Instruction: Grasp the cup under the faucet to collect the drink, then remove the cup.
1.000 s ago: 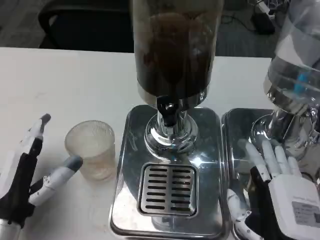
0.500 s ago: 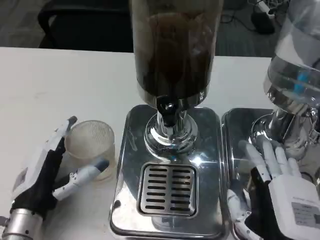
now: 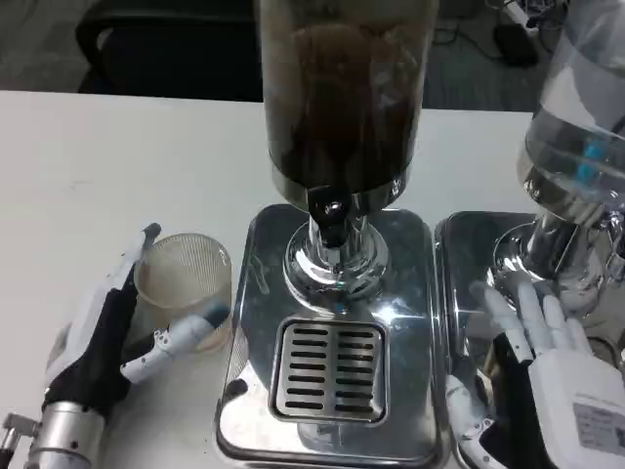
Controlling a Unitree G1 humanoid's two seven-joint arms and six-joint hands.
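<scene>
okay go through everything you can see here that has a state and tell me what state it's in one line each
cup: upright, empty, on the table left of the drip tray, not under the faucet.
left hand: fingers around the cup, touching its side.
right hand: fingers spread, holding nothing.
faucet: no drink flowing.
dark dispenser: holds dark drink.
clear dispenser: contents unclear.
drip tray: nothing on the grate.

Over the last second the left hand [image 3: 103, 327] has closed in on the cup [image 3: 184, 288] from the left. At the start it lay well to the left with its fingers spread clear of the cup; now the upper finger lies against the cup's left rim and the thumb presses its front wall near the dispenser base [image 3: 244, 391]. The cup itself has shifted slightly rightward, toward that base. The right hand [image 3: 552, 376] sits a little lower in view than before, its fingers spread as earlier.
</scene>
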